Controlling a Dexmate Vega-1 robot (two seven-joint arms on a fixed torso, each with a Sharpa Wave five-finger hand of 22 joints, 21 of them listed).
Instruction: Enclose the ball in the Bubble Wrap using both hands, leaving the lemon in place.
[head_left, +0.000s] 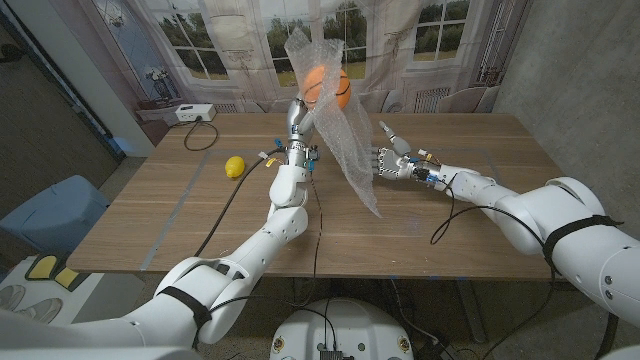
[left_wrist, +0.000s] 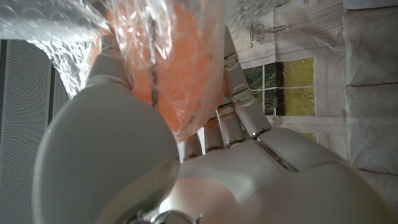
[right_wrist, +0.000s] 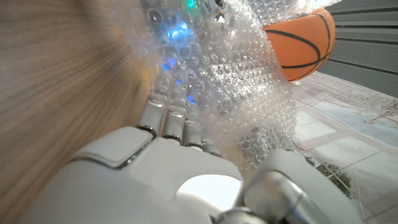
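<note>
From the head view, a wooden table (head_left: 200, 200) carries a lemon (head_left: 235, 167) at its left, while the left hand (head_left: 300, 118) holds the orange ball (head_left: 326, 87) aloft inside bubble wrap (head_left: 345, 150), whose long axis hangs steeply down toward the right hand (head_left: 392, 160). In the left wrist view the fingers (left_wrist: 233, 118) grip the wrapped ball (left_wrist: 180, 68). In the right wrist view the right hand (right_wrist: 186, 162) presses into the wrap (right_wrist: 236, 93) with fingers extended, the ball (right_wrist: 301, 43) beyond it.

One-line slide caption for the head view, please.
Left hand lifts the orange ball in bubble wrap; right hand meets the sheet; lemon untouched.

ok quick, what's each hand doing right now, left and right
Left hand: raised, holding the ball through the wrap.
Right hand: fingers at the wrap's hanging edge; not gripping it.
</note>
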